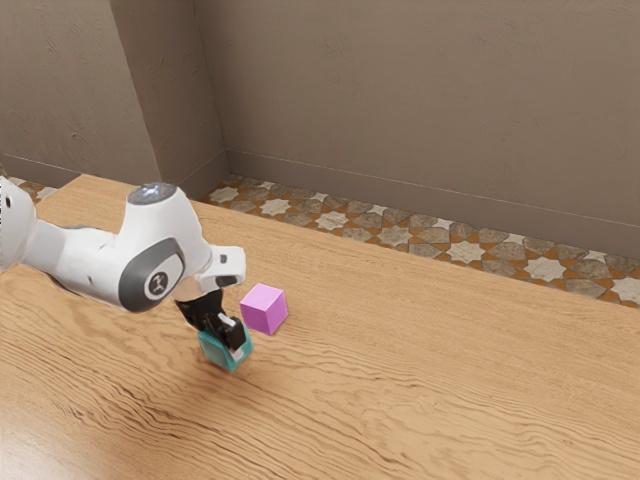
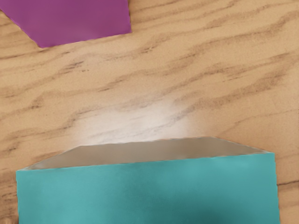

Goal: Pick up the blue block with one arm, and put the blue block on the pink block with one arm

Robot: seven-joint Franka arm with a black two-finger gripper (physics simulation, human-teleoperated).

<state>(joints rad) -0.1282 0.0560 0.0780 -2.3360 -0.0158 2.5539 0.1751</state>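
Observation:
The blue block (image 1: 222,353), teal in colour, sits low over the wooden table (image 1: 420,380), slightly tilted. My gripper (image 1: 229,341) comes down on it from above, its black fingers (image 1: 215,322) against two opposite sides, shut on the block. In the wrist view the blue block (image 2: 147,191) lies right under the hand with a grey shadow along its far edge. The pink block (image 1: 264,308) stands on the table just beyond and toward the exterior view's right of the blue one, about a block's width away. A corner of the pink block (image 2: 74,21) is in the wrist view too.
The wooden table stretches wide toward the exterior view's right and front. Its far edge (image 1: 400,250) borders a patterned tile floor (image 1: 450,245) and grey walls behind. My white arm (image 1: 110,260) reaches in from the exterior view's left.

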